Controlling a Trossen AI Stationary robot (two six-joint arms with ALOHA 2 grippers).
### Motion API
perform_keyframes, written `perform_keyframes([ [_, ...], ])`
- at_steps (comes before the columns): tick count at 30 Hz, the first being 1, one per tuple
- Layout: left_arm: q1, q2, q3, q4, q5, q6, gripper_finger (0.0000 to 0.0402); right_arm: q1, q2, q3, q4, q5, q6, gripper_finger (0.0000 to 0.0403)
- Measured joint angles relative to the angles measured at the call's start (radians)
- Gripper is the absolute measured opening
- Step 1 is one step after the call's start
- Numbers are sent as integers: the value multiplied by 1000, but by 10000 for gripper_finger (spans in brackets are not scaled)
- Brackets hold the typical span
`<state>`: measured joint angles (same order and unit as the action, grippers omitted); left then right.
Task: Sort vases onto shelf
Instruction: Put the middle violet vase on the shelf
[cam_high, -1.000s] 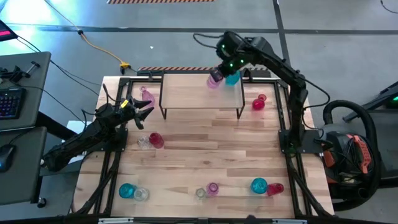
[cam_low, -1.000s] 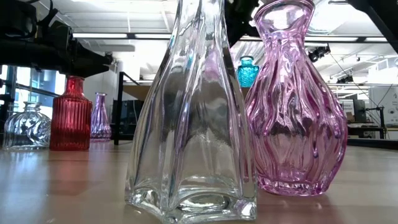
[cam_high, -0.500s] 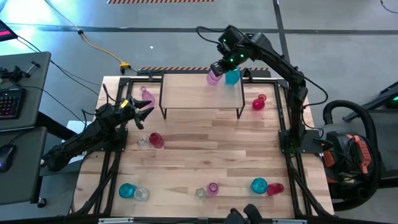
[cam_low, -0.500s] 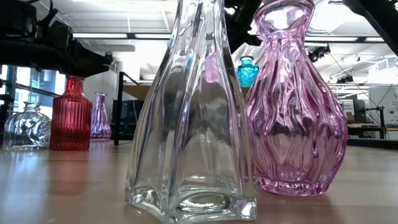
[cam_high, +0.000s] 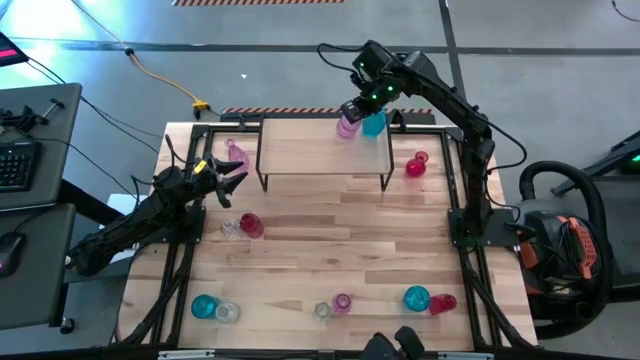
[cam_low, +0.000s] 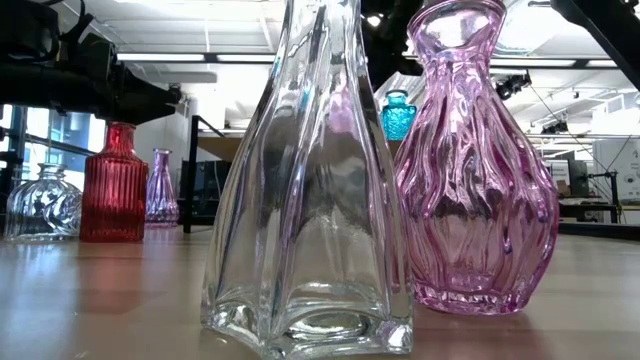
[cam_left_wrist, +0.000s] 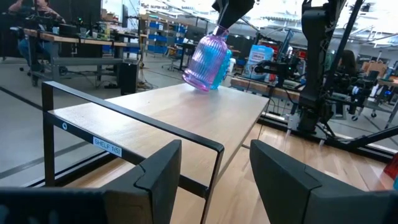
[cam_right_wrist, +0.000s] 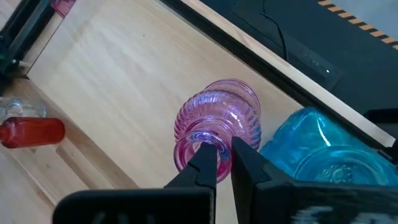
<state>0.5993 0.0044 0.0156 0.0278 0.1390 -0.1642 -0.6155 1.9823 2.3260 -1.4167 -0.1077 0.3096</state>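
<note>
Our right claw (cam_right_wrist: 224, 163) pinches the rim of the pink vase (cam_right_wrist: 217, 127) at the shelf (cam_high: 300, 150) far corner, tilted beside the teal vase (cam_right_wrist: 320, 146). We should level it before releasing (left claw (cam_left_wrist: 214, 171) waits spread).
</note>
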Motion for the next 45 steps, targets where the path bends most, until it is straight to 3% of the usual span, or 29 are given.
perform_keyframes([
  [28, 0, 0, 0, 0, 0, 0, 184, 0, 20, 0, 33, -2, 7, 1],
  [36, 0, 0, 0, 0, 0, 0, 184, 0, 20, 0, 49, 24, 13, 37],
  [45, 0, 0, 0, 0, 0, 0, 184, 0, 21, -1, 55, 24, 26, 39],
])
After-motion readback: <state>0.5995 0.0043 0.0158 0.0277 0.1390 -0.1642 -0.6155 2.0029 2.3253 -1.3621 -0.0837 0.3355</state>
